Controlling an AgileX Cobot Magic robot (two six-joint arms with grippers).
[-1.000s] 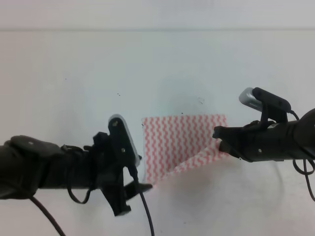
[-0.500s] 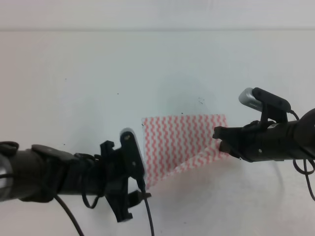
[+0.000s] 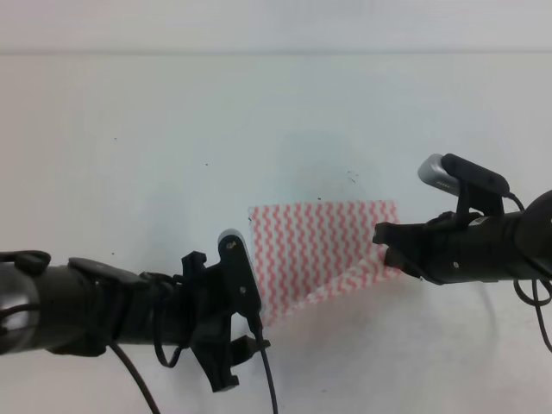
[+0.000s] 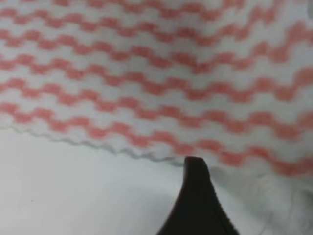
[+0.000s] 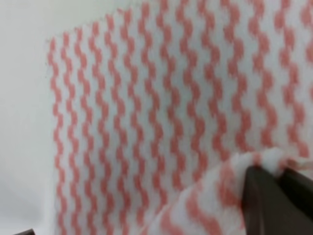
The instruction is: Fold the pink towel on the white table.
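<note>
Pink towel lies mid white table, its 4 o'clock corner lifted and folded in. R gripper at towel's 3 o'clock is clenched on that raised corner, cloth bunched at its fingertips. L gripper sits at towel's 7 o'clock by the near edge; one fingertip shows just beside the hem, can't tell if released or clenched.

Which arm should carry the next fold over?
Right. Its gripper already pinches the towel's lifted corner; the left gripper only touches the near edge, gripping nothing visible.
</note>
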